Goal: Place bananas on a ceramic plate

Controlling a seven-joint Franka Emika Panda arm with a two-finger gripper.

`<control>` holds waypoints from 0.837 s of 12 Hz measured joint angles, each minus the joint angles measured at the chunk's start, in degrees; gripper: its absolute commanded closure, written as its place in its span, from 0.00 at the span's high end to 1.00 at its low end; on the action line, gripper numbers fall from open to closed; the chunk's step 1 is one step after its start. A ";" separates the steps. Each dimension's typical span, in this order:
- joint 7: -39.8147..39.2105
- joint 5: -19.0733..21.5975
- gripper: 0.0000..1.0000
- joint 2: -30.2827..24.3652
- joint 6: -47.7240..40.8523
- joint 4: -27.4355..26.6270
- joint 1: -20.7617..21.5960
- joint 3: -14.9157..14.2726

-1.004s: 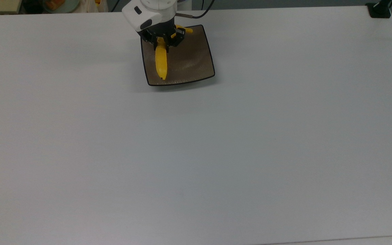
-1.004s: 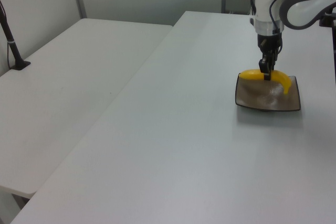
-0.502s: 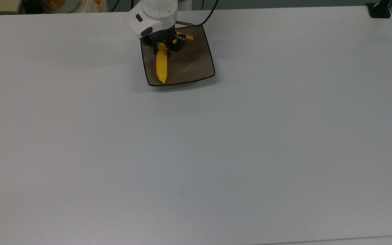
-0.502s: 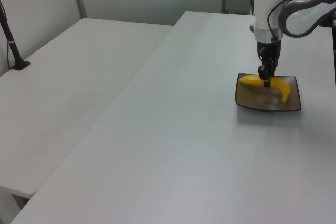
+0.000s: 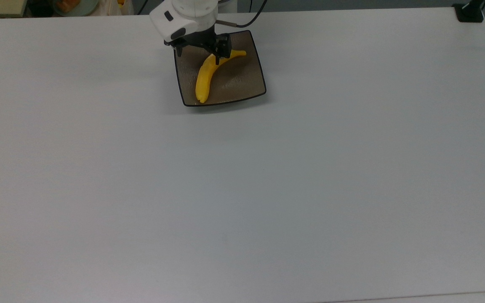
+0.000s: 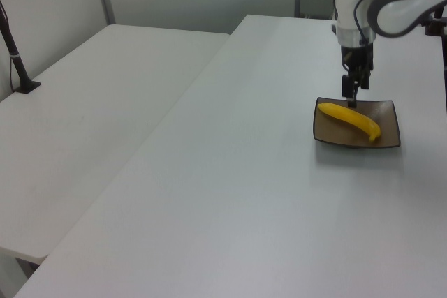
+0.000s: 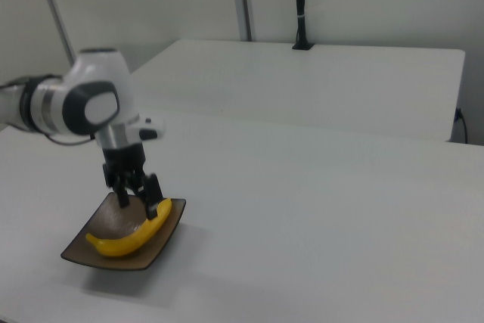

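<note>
A yellow curved banana [image 5: 206,76] lies flat on the square brownish ceramic plate [image 5: 244,82] near the far edge of the white table in the top view. My gripper [image 5: 201,50] hangs just above the banana's upper half, open, with a finger on each side and nothing held. In the left view the banana [image 6: 350,120] stretches across the plate [image 6: 388,132] while the gripper [image 6: 351,93] hovers over its far end. In the right view the gripper [image 7: 137,193] stands spread above the banana [image 7: 134,235], which rests along the near side of the plate [image 7: 85,253].
A black post base [image 5: 469,13] sits at the table's far right corner in the top view. A second white table [image 6: 91,116] adjoins on the left view's left, with a black pole [image 6: 15,51] at its edge. Clutter [image 5: 70,6] lies beyond the far edge.
The gripper has opened and let go of the banana, then lifted slightly. The banana has dropped from a raised, gripped pose to lying flat across the plate.
</note>
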 measured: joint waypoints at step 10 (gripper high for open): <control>0.00 0.11 1.00 -2.65 -20.76 26.43 -0.02 0.27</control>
